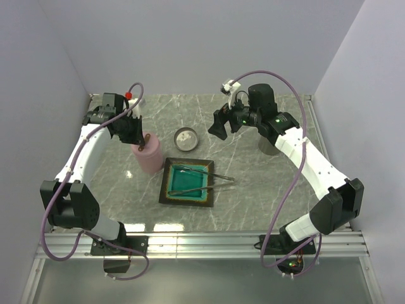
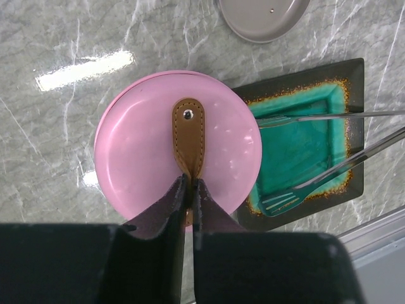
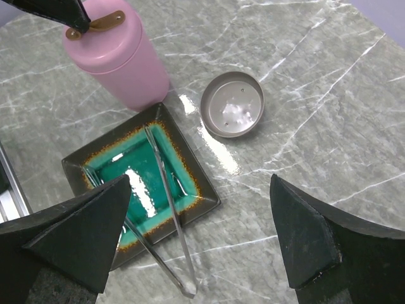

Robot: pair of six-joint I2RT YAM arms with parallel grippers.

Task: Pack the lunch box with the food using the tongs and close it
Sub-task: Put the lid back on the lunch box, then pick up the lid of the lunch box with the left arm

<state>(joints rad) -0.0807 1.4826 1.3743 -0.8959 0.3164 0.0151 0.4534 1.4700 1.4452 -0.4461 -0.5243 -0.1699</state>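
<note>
The pale-pink lunch box (image 1: 147,158) stands upright left of the plate with its round lid (image 2: 145,145) on top. My left gripper (image 2: 188,185) reaches down from above, its jaws pinched on the lid's brown strap handle (image 2: 189,126) with only a thin slit between them. The silver tongs (image 1: 204,173) lie across the teal plate (image 1: 169,195), their joined end past its right edge. My right gripper (image 3: 200,190) hovers wide open and holds nothing, above the table right of the plate. No food shows in any view.
A small round metal dish (image 1: 185,137) sits behind the plate, near the table's middle. The teal plate (image 3: 205,197) holds only the tongs (image 3: 166,202). Grey walls close the table on three sides, and a metal rail runs along its near edge.
</note>
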